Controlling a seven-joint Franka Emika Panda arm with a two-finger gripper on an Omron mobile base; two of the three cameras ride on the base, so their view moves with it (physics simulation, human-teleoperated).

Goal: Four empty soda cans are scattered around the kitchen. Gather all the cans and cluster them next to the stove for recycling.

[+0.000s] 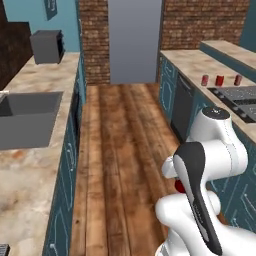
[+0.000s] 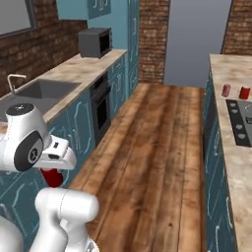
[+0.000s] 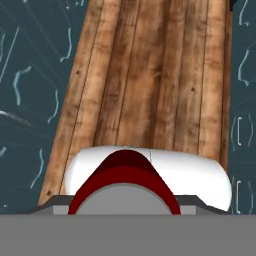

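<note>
Between the fingers of the gripper (image 3: pixel 125 200), a red soda can (image 3: pixel 125 175) is seen close up in the hand view, its grey top turned toward the camera; the fingers are closed on its sides, though the tips themselves are hidden by the can. From the left base view, a small patch of the held can is glimpsed low beside the white arm (image 1: pixel 210 150), above the floor. From the right base view, it is seen hanging red beneath the white hand.

Well away from the fingers, three more soda cans (image 1: pixel 219 80) are stood upright in a row on the beige counter (image 1: pixel 192 62), just beyond the far edge of the black stove (image 1: pixel 235 97). Two of them are caught by the right base view, near the stove's far end.

Beneath the held can, a wooden plank floor (image 3: pixel 150 75) is laid between two runs of teal cabinets (image 1: pixel 65 170). Across the aisle from the stove, a grey sink (image 1: pixel 27 117) is set into the opposite counter, and a dark microwave (image 2: pixel 94 42) is placed farther along it. A brick wall (image 2: pixel 153 39) is seen at the far end.
</note>
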